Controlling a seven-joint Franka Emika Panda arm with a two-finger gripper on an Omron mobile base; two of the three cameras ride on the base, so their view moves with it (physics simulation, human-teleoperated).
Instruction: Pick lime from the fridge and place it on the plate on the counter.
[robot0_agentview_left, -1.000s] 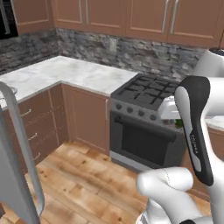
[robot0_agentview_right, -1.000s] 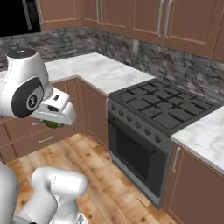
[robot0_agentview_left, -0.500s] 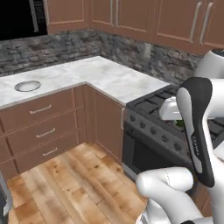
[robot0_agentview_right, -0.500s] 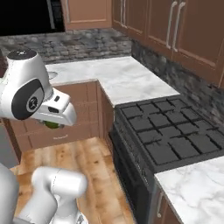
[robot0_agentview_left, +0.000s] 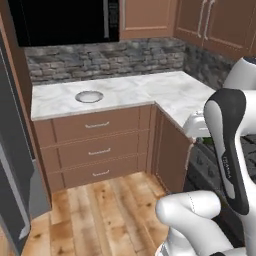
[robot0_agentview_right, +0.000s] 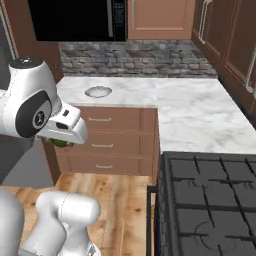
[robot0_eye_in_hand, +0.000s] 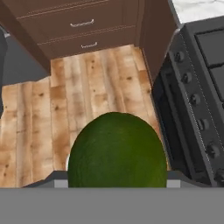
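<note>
The gripper (robot0_agentview_right: 62, 142) hangs in mid-air above the wooden floor (robot0_eye_in_hand: 87, 100), its jaws clamped on the lime (robot0_eye_in_hand: 117, 151). In the hand view the dark green fruit bulges up from the bottom edge, round and dimpled, with floorboards spread out beneath it. In the right base view a sliver of green peeks out under the white hand, low at the left of the picture. In the left base view the white hand shows beside the robot's upright forearm at the right, and a small patch of green lies just under it.

Just to one side of the held lime stands a black stove (robot0_agentview_right: 210, 200) — its knobs and oven front run along the right of the hand view, and its burner grates take up the lower right of the right base view.

Beyond the floor, brown wooden drawers (robot0_agentview_left: 95, 147) with silver handles sit under the counter (robot0_agentview_left: 165, 92), a white marble top with grey veins that bends around a corner. The plate (robot0_agentview_left: 89, 96) rests on that counter — round, grey, shallow, well apart from the gripper.

Farther back, a grey stone wall (robot0_agentview_right: 135, 57) rises behind the counter, with a black microwave (robot0_agentview_left: 65, 21) and brown upper cabinets (robot0_agentview_right: 160, 19) above it.

At the far left of the left base view stands the grey side of the fridge (robot0_agentview_left: 12, 170).
</note>
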